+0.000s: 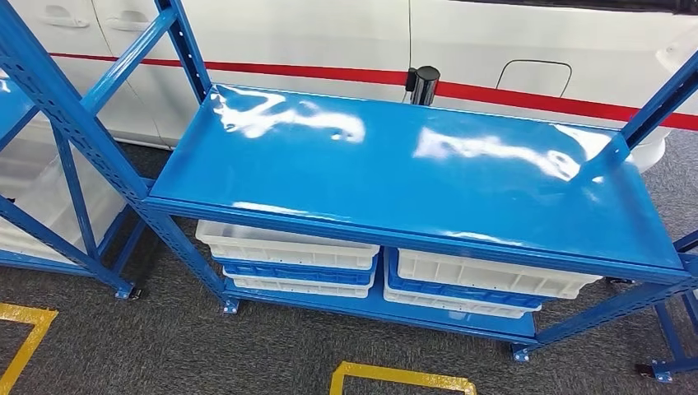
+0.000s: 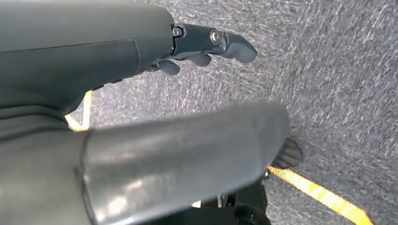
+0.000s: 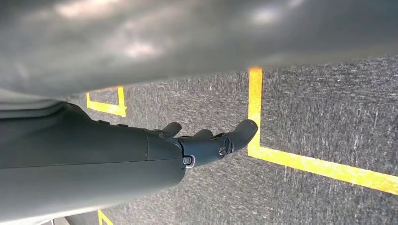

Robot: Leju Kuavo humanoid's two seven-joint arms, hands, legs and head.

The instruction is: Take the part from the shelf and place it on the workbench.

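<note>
A: Where is the part relative to the hands?

B: No part can be made out. The head view shows a blue steel shelf rack (image 1: 387,164) with a glossy top board carrying only reflections. On the lower level sit stacked bins, white tray (image 1: 288,244) over a blue tray (image 1: 296,270) on the left side, another white tray (image 1: 486,276) on the right side. Whether a part lies inside them cannot be told; the top board hides their insides.

A: Hands?

B: Left hand (image 2: 206,44) hangs over grey carpet (image 2: 338,70), dark fingers (image 2: 237,44) extended and slightly apart, holding nothing. Right hand (image 3: 211,143) is the same: fingers stretched out and loosely spread, nothing in it, above the carpet and yellow floor tape (image 3: 309,164). Both hands look toward the floor, well apart from the rack's shelves.

A: Any writing, brands, labels?

B: Nothing readable. Behind the rack is a white car body (image 1: 346,41) with a red barrier belt stretched in front of it, a fuel flap outline (image 1: 533,76) and door handles (image 1: 58,14) at far left; no lettering is visible. A black cylinder (image 1: 424,84) stands just behind the rack's back edge.

A: Anything else?

B: A second blue rack (image 1: 33,164) at left, beside the first. Yellow tape corners (image 1: 403,378) lie on the carpet in front.
</note>
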